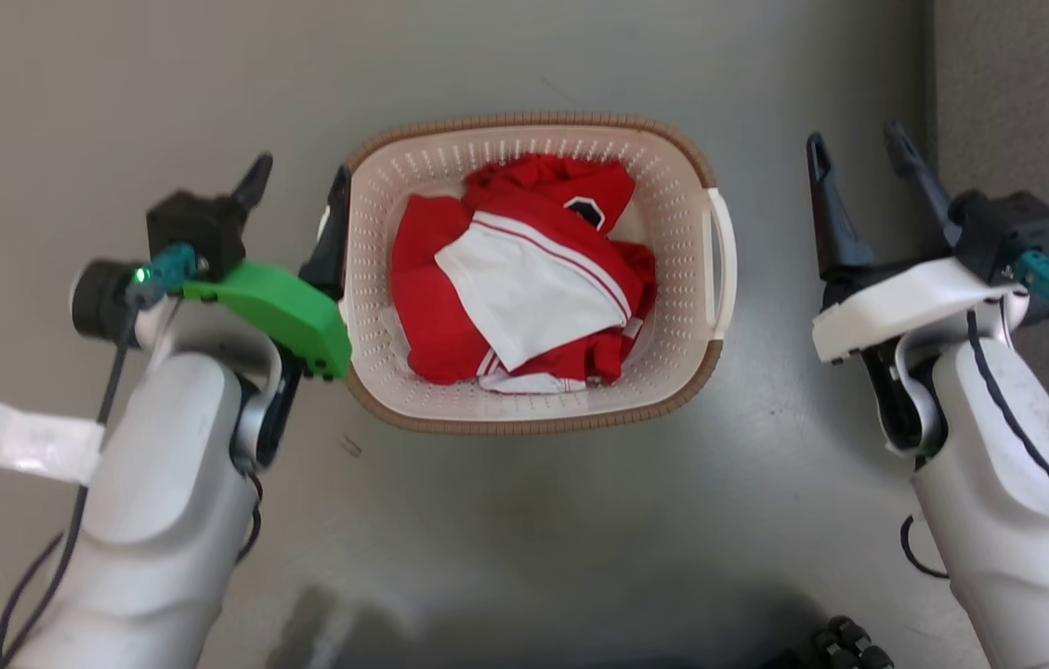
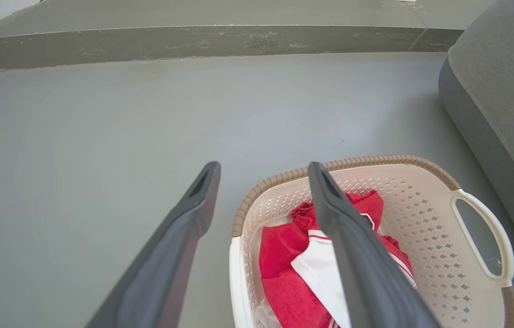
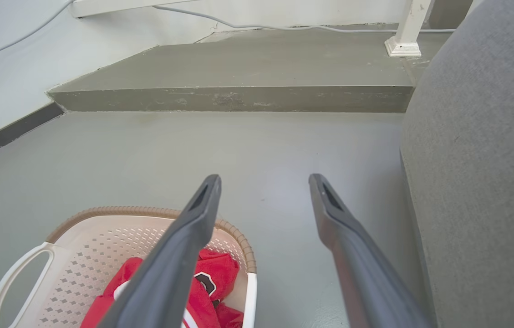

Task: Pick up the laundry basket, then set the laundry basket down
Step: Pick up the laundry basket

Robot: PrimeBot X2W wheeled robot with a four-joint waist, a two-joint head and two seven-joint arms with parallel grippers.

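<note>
Two arms: left end effector [image 1: 301,169] and right end effector [image 1: 856,135], both spread, gripping nothing.
Left side: inner finger right at the left handle of the basket [image 1: 673,279]; contact unclear. Closing off-centre could shove it sideways.
Right side: apart from the right handle [image 1: 721,265]; a one-sided lift would tip the load.
Basket: on the floor [image 1: 533,539] between the arms; heaped clothes [image 1: 524,279] could spill if it tilts.
Sofa [image 3: 480,159]: just beside the right fingers, a snag risk.

Red-and-white jersey [image 1: 436,307], crumpled. Grey floor [image 1: 524,520]; white strip [image 1: 4,432] at left edge. Low concrete step [image 3: 238,98] beyond, carrying white post foot [image 3: 403,45]; white cable [image 3: 284,28] along wall. Grey upholstered seat [image 3: 480,159] at right.
</note>
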